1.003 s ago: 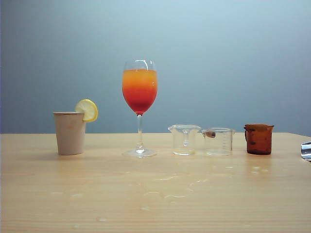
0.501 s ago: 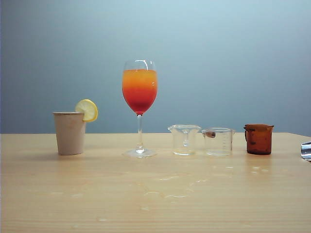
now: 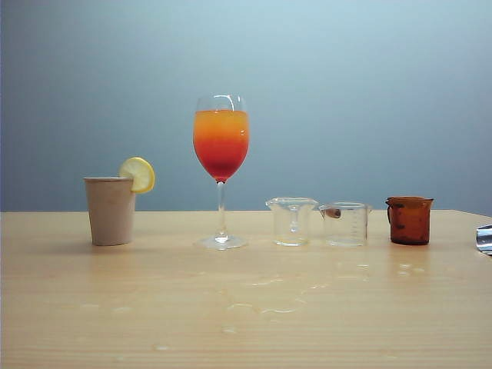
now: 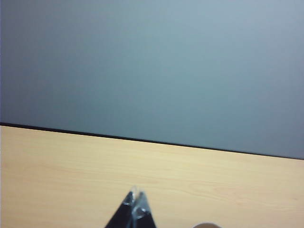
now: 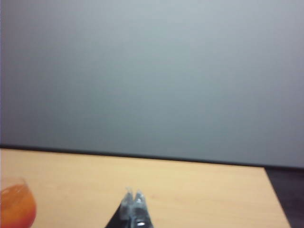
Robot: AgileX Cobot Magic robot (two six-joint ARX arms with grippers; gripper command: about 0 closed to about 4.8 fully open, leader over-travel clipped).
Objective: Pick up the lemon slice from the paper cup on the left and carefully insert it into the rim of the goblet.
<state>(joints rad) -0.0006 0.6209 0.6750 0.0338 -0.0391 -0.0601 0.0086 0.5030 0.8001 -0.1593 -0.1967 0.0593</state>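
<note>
Neither of my arms shows in the exterior view. My left gripper (image 4: pixel 137 202) appears only in its own wrist view, as the dark tips of two fingers cut off by the frame edge; the tips meet with no gap between them and carry nothing. Beside them, a pale curved sliver pokes in at the frame edge, too little of it showing for me to name it. My right gripper (image 5: pixel 133 205) is likewise cropped to its fingertips, blurred, pressed together and empty, above bare table (image 3: pixel 246 307). At the corner of that view only part of the goblet's bowl (image 5: pixel 16 206) shows, with orange drink in it.

In the exterior view, a shiny object (image 3: pixel 484 238) at the right edge is cut off and I cannot make it out. Faint wet streaks (image 3: pixel 269 300) lie on the wood in front of the glassware.

The lemon slice (image 3: pixel 137 174) sits upright on the rim of the paper cup (image 3: pixel 111 211), at its right side, a thin round with yellow rind and paler centre. The cup is plain beige and tapered, standing left of the goblet (image 3: pixel 221 169), well apart from it. The goblet is tall and clear, its drink shading orange down to red. To its right stand two clear beakers (image 3: pixel 319 223), touching or nearly so, and an amber-brown jug (image 3: pixel 409 220).
</note>
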